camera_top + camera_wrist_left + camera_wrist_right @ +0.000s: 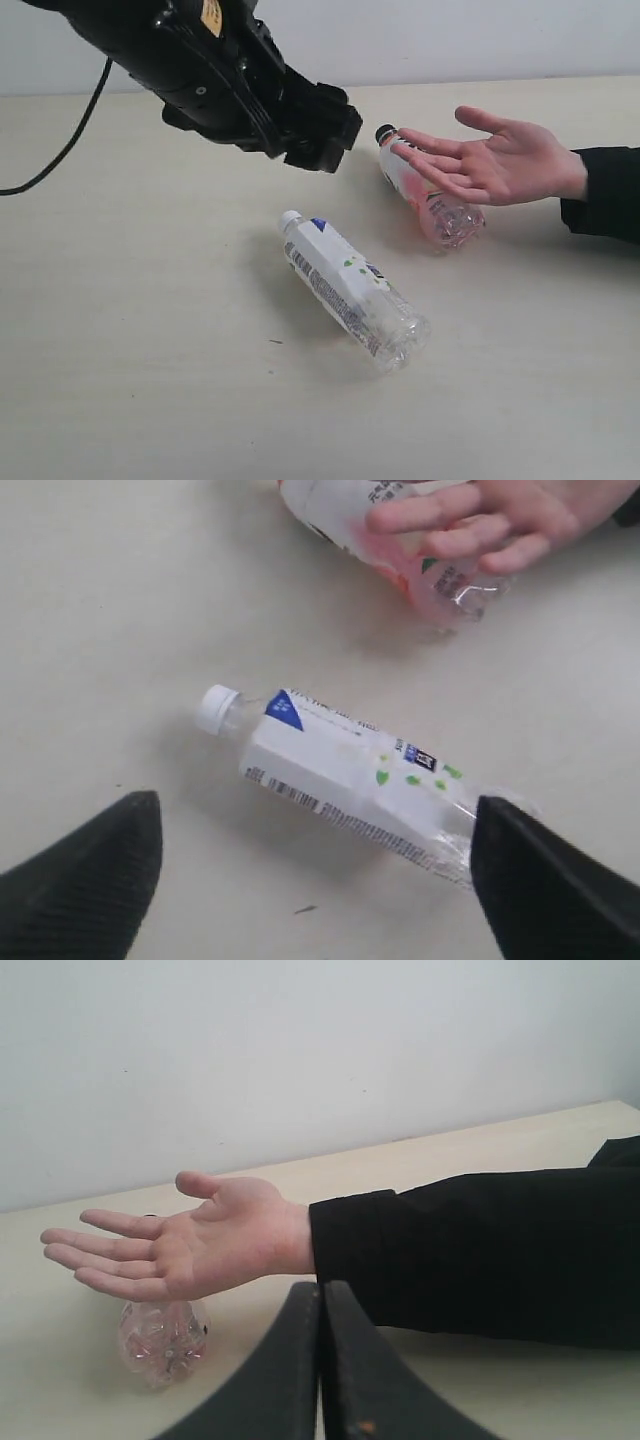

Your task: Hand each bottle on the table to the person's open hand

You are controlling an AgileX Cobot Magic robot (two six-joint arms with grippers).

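Nearest the desk's front edge, about midway between its left and right edges, lies the clear plastic bottle with the white printed label (350,290). It is on its side on the pale beige matte desk (120,380), white cap aimed at the far left corner and base toward the near right.

We judge it empty, so light, with thin walls that would dent under a hard squeeze. It is also round and smooth enough to roll or slip. We would take it across the labelled middle, fingers square to its length, with modest force.

Its label carries a blue triangle near the neck, green marks and dense small print, and the base is bare and ribbed.

Farther back, toward the right edge, the pink-tinted clear bottle with the black cap (445,220) also lies on its side, cap toward the far edge. We expect it to handle the same way.

The person's open hand (495,160) reaches in from the right edge, palm up, over that bottle.

The black left gripper (325,140) hangs above the desk toward the far edge, jaws spread wide and empty. In its wrist view they straddle the white-labelled bottle.

The right gripper (320,1300) has its fingers pressed together on nothing.
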